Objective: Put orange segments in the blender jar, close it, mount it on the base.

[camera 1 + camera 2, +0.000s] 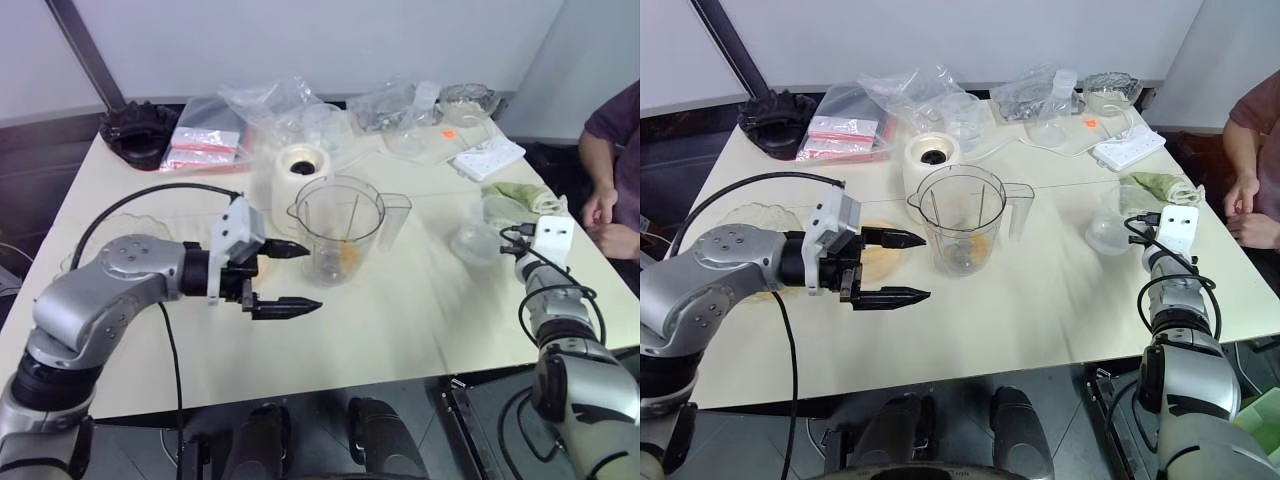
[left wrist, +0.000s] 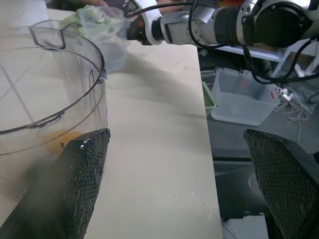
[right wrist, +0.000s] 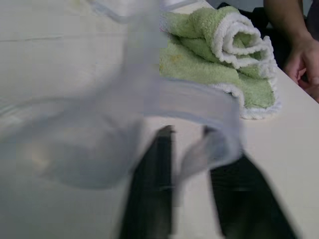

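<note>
Left gripper (image 1: 292, 278) is spread wide, two black fingers pointing toward the blender jar (image 1: 339, 228), nothing between them; the upper fingertip sits just beside the jar's wall, and I cannot tell if it touches. Over on the far side, the right gripper (image 3: 192, 164) has its fingers closing on the handle of a clear plastic jug (image 3: 149, 124), one finger on either side of the handle. That jug is on the table near a rolled green towel (image 1: 520, 197). The jar stands upright mid-table, open at the top, with orange segments (image 1: 345, 256) lying at its bottom. Right behind the jar sits the white base (image 1: 297, 166), black socket facing up, apart from the jar. A person's hand (image 1: 600, 208) rests at the table's far right edge.
</note>
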You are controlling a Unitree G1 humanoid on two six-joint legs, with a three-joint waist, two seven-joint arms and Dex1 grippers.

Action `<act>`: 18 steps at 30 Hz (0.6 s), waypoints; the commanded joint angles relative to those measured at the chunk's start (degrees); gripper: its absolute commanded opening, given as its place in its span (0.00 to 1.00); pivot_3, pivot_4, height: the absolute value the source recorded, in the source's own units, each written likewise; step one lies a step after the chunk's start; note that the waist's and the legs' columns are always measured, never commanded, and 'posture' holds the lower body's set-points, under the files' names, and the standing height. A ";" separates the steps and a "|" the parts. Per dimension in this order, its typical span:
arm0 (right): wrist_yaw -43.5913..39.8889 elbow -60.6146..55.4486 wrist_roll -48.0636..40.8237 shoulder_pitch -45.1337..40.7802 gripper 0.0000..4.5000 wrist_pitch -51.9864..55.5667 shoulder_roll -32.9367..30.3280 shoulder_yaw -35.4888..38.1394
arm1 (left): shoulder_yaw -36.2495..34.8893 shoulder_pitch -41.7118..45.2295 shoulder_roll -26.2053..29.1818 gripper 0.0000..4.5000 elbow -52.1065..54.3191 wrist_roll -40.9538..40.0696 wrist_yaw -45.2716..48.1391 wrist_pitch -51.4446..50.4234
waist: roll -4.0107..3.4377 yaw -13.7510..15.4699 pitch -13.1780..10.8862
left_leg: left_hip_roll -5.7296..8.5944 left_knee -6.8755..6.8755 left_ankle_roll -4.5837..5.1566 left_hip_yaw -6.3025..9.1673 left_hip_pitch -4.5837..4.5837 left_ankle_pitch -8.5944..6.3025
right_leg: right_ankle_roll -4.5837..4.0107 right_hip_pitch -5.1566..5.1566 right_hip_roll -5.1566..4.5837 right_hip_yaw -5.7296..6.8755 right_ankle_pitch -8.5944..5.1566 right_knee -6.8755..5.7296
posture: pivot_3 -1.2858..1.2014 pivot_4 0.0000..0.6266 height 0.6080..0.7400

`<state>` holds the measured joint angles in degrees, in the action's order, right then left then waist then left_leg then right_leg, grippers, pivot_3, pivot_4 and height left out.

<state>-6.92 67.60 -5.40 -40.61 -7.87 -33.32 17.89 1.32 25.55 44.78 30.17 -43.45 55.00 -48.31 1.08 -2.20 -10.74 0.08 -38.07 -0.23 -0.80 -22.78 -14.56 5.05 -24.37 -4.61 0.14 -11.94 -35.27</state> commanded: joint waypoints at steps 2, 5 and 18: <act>0.37 -0.57 0.02 -1.03 0.01 -1.15 -1.18 0.04 | -1.32 0.59 0.31 1.00 1.03 -1.13 -0.21 0.32 | 0.02 -0.10 -0.01 | 0.00 0.00 0.00 0.00 0.01 0.00 | 0.01 0.02 0.00 -0.01 0.01 0.00 | 0.52 0.24 1.00; -0.19 -1.83 -0.07 -1.16 0.01 -2.04 -1.37 -0.01 | -2.34 1.13 0.04 1.00 -0.25 -1.82 -0.69 0.23 | 0.02 -0.21 -0.01 | 0.00 0.00 0.00 -0.02 0.02 0.00 | 0.02 0.02 0.00 -0.03 0.01 0.00 | 0.52 0.24 1.00; -10.45 -28.03 -1.07 -10.38 0.01 12.60 -5.42 -4.66 | -9.85 10.05 1.05 1.00 -12.76 -5.15 -1.75 -0.80 | -0.44 -0.65 -0.49 | -0.01 0.08 0.00 -0.35 0.02 0.00 | 0.31 -0.22 0.03 -0.34 0.17 -0.04 | 0.52 0.24 1.00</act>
<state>-15.34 46.63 -5.38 -47.86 2.63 -37.47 13.61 -6.83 34.83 45.04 17.97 -48.22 52.54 -49.67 0.65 -2.84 -11.23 0.07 -37.95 -0.22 -1.15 -22.74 -14.56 5.41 -24.59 -4.57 -0.19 -11.76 -35.30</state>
